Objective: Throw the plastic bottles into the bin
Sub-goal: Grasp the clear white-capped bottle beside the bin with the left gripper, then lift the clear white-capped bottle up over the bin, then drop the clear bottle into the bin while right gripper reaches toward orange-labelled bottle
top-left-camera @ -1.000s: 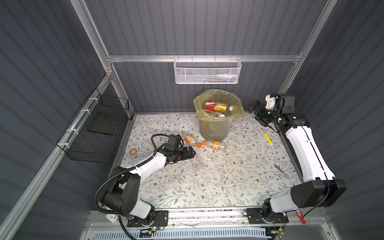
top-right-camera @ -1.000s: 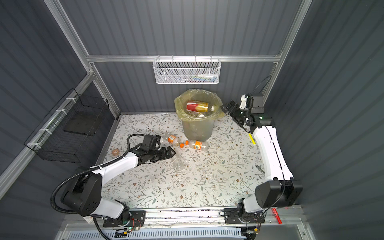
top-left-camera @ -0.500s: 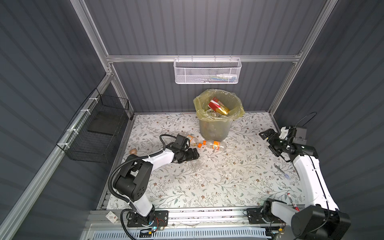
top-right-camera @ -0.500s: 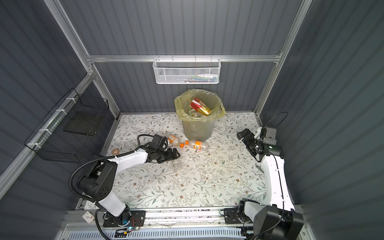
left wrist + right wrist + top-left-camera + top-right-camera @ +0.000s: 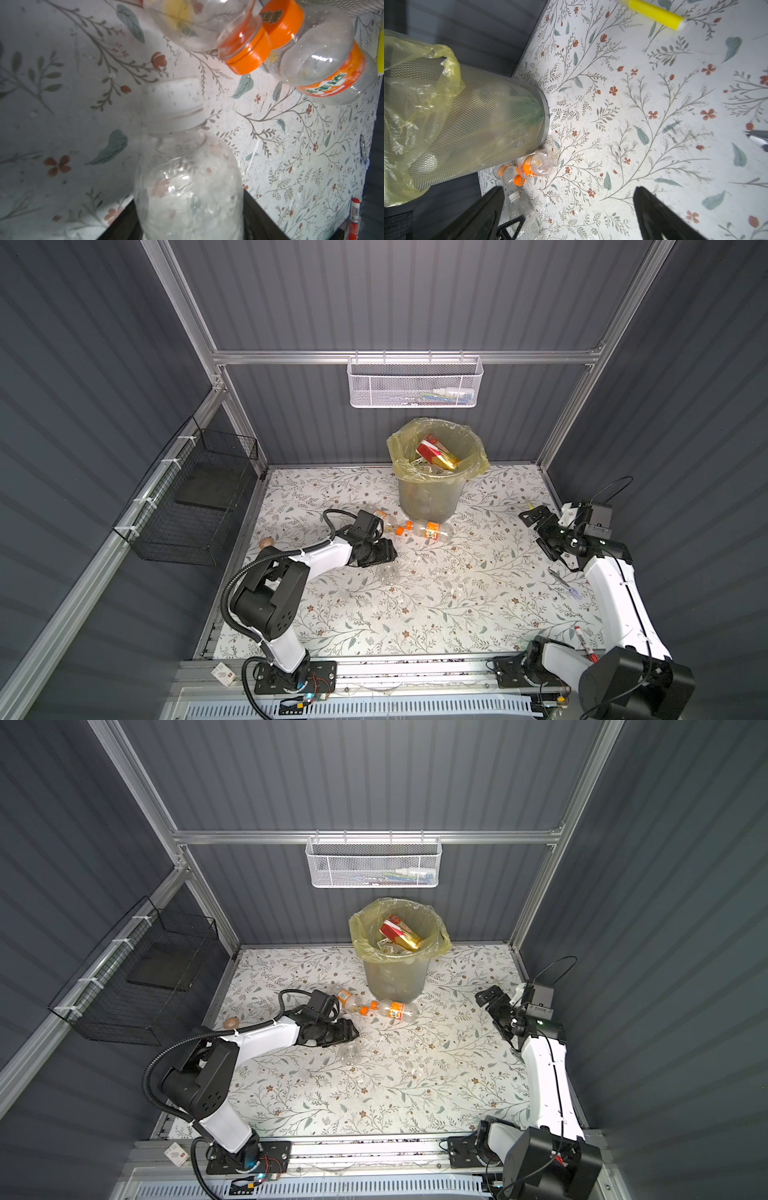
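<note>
Dial read on both top views, 12 o'clock at the back wall.

- Bin (image 5: 430,499): grey mesh wastebasket with a yellow bag liner, upright at 12 o'clock on the floral table (image 5: 457,614). Contents: a red-labelled amber bottle (image 5: 436,451) tilted on top, with paler bottles beneath that cannot be counted.
- Orange-label bottle (image 5: 430,530): clear with an orange cap, on its side at the bin's foot, 6 o'clock of it.
- Second orange-capped bottle (image 5: 348,999): on its side at the bin's 7 o'clock, its cap close to the first bottle's cap, partly hidden by the left wrist.
- White-capped clear bottle (image 5: 187,182): no label, on the table just 9 o'clock of centre.
- Left gripper (image 5: 384,552): low over the table, clenched on the body of the white-capped clear bottle. The left wrist view shows one finger against each side.
- Right gripper (image 5: 569,189): above the table's 3 o'clock edge, jaws spread wide, nothing between them.
- White mesh wall basket (image 5: 415,383): hung on the back rail above the bin. Small items lie toward its 3 o'clock end, too small to name.
- Black wire basket (image 5: 187,506): on the wall at 9 o'clock, with a dark flat slab on its floor.
- Loose items: a yellow marker (image 5: 654,13) near the right gripper and a red marker (image 5: 582,641) at 4 o'clock.
</note>
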